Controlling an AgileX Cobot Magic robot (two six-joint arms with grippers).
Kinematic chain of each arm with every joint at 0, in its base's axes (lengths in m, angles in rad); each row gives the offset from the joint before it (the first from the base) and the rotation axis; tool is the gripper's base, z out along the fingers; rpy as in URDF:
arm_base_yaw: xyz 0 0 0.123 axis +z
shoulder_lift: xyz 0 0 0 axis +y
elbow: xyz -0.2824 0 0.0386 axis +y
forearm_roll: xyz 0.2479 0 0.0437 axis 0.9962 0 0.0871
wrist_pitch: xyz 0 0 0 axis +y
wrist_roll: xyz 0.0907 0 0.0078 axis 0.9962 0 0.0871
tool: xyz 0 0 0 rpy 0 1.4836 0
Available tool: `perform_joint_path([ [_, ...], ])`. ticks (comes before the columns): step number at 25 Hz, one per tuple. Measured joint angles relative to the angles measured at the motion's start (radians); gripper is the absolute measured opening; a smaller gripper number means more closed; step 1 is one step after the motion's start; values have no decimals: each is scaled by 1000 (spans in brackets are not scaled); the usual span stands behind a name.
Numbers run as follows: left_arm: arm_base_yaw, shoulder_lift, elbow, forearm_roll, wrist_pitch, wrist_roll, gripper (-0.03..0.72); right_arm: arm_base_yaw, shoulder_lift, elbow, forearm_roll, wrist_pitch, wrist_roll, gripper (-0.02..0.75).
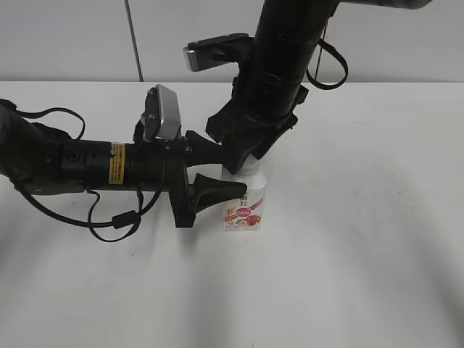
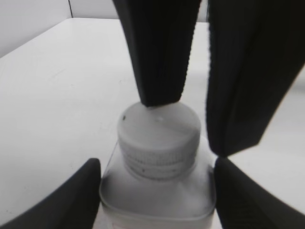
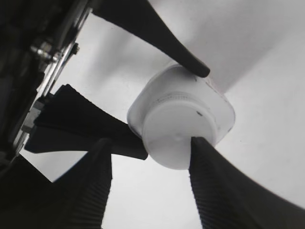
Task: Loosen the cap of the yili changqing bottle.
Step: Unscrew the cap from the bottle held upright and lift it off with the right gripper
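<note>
- bottle (image 1: 245, 206): one, small, white, with a pink fruit label; it is seen upright on the white table (image 1: 362, 254), near the middle of the exterior view.
- cap (image 2: 159, 138): one, white, ribbed at the side; it is seen seated on the bottle's neck, level, with no gap shown beneath it. whether it has been turned at all cannot be told.
- left gripper (image 1: 221, 174): one, brought in from the side; its two fingers are set on either side of the bottle's shoulders and appear pressed to the body, so the bottle is judged to be held steady by it.
- right gripper (image 3: 150, 157): one, lowered from above; its fingers are spread wider than the cap. one finger (image 3: 214, 186) is seen at the cap's edge, the other is seen apart from it, so the cap is not clamped.
- done, as judged: the bottle is braced and the upper gripper is placed over the cap.
- left, as judged: the upper fingers are to be closed on the cap's ribbed side, and the cap is to be twisted loose.
- count: one bottle, one cap, two grippers, one table.
</note>
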Motion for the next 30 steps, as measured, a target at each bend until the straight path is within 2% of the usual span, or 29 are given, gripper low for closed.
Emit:
perform_joint_path([
  [6, 0, 0, 0, 0, 0, 0, 439, 0, 2, -1, -12, 1, 3, 352],
  [9, 0, 0, 0, 1, 0, 0, 439, 0, 5, -11, -20, 5, 3, 344],
  [11, 0, 0, 0, 1, -1, 0, 439, 0, 11, -25, -21, 6, 3, 363],
  [16, 0, 0, 0, 1, -1, 0, 439, 0, 16, -78, -33, 20, 4, 473],
  [20, 0, 0, 0, 1, -1, 0, 439, 0, 16, -82, -82, 25, 5, 489],
  [30, 0, 0, 0, 1, -2, 0, 439, 0, 46, -82, -67, 28, 10, 491],
])
